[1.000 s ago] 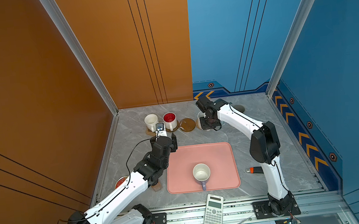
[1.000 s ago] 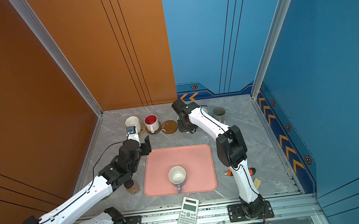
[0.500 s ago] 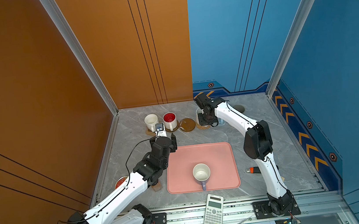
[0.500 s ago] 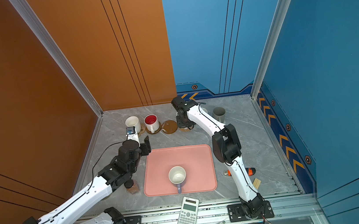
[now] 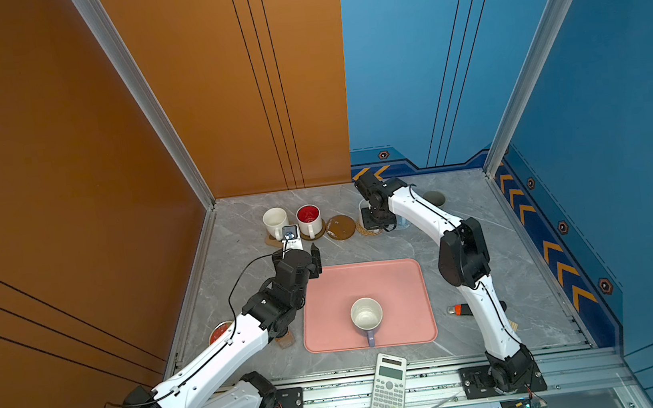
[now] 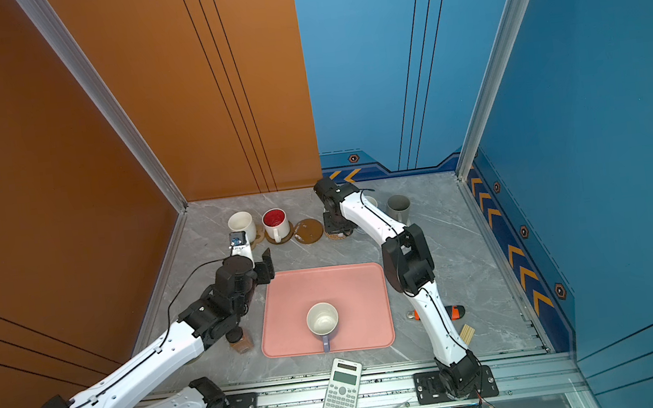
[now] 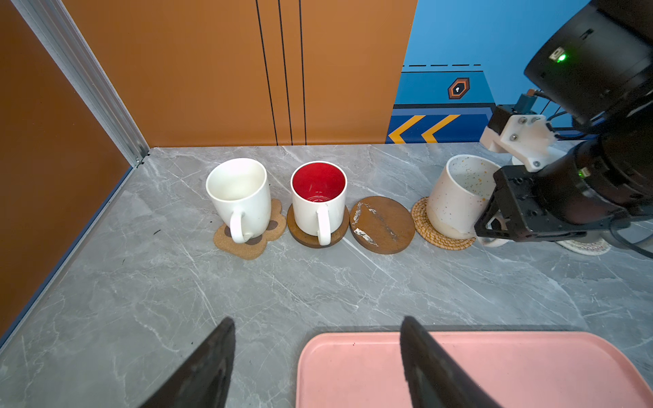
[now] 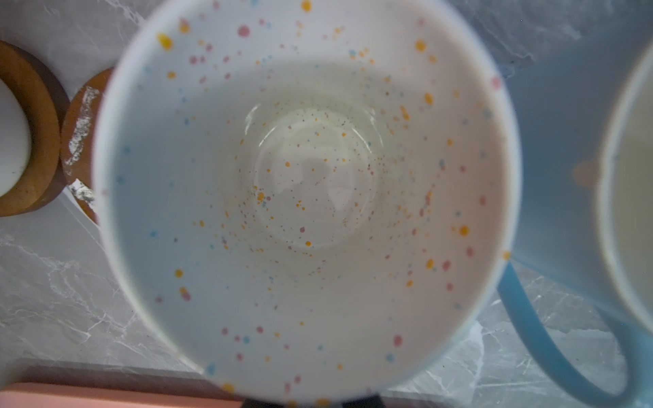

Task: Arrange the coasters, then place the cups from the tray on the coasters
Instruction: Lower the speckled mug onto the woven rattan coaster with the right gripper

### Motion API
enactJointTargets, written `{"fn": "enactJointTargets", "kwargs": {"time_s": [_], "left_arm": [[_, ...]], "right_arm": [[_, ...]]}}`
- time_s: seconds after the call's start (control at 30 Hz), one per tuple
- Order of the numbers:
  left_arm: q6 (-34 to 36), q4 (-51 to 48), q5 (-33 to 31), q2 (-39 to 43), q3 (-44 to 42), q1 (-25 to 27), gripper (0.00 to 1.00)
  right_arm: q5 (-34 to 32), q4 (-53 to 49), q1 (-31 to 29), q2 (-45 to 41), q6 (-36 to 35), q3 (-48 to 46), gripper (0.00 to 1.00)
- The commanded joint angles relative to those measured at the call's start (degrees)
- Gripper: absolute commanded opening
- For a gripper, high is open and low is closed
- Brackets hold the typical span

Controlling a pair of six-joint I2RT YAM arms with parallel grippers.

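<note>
Nearest, a calculator [image 5: 388, 392] is seen lying across the front rail. Behind it the pink tray [image 5: 400, 276] is occupied by one cup only, the lavender-handled mug [image 5: 366, 317], upright, handle twd the rail. The L gripper [image 7: 317, 321] is held over the table at the tray's far corner on its own side, jaws wide apart w/ only tabletop btw them. Farther back the coasters are laid in a row near the back wall. The white mug [image 7: 240, 197] is set on the tan paw coaster [image 7: 247, 247] & the red-inside mug [image 7: 318, 201] on a brown disc [image 7: 304, 236]; a 2nd brown disc [image 7: 383, 226] is left bare. Next, the speckled mug [image 7: 456, 197] is seated on the rattan coaster [image 7: 427, 229], tilted slightly, & is clamped by the R gripper [image 7: 494, 226] at its handle side, jaws nearly together. The light blue mug [image 8: 565, 176] is seen close beside it; the grey mug [image 6: 398, 206] is stood last in the row.
</note>
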State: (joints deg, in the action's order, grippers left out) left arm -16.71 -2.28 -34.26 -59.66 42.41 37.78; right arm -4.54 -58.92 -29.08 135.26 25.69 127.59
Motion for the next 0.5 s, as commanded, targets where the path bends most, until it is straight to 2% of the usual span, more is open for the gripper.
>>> {"fn": "enactJointTargets", "kwargs": {"time_s": [0.0,0.47], "left_arm": [[0.3,0.5,0.4,0.6,-0.7,-0.7,0.74],[0.3,0.1,0.0,1.3,-1.0,-0.8,0.74]], "right_arm": [[-2.0,1.3,0.3,-0.5,0.3,3.9,0.0],[-1.2,1.2,0.3,1.1,0.3,4.1,0.0]]}}
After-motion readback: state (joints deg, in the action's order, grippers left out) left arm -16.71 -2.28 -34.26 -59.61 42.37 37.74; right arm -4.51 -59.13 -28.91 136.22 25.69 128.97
